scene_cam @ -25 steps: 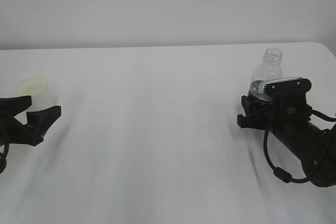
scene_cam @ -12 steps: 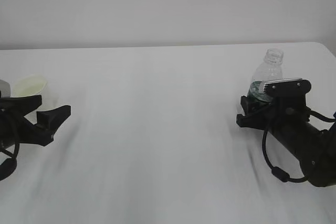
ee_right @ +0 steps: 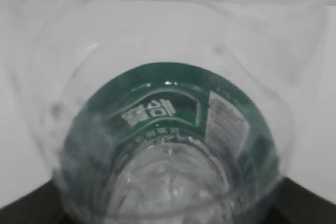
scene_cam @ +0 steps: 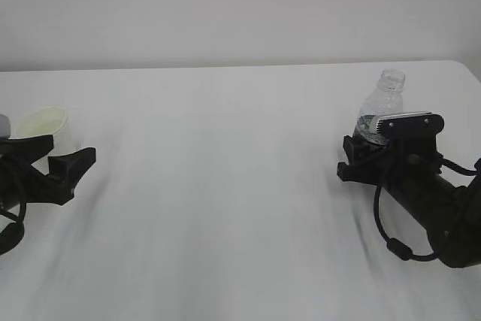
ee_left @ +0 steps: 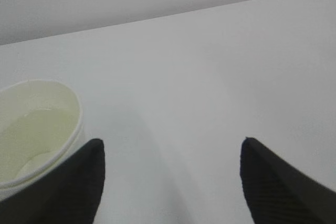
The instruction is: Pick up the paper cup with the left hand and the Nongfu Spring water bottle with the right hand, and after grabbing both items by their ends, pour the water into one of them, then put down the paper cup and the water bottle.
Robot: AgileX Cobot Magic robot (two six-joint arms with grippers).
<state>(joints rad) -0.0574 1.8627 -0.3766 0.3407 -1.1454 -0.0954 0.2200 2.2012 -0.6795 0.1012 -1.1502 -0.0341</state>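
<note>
White table (scene_cam: 225, 186) under both arms: your left gripper (ee_left: 170, 179) stands released, paper cup (ee_left: 34, 132) upright beside its left finger, outside the jaws. Right gripper (scene_cam: 359, 157) clasps the upright Nongfu Spring water bottle (scene_cam: 382, 107).

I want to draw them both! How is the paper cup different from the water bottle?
The paper cup is white and you cannot see through it; the water bottle is clear with a dark green label. The cup is short with a wide open mouth; the bottle is taller with a narrow neck. The cup stands at the table's left side, the bottle at its right. Both stand upright, both are open on top.
</note>
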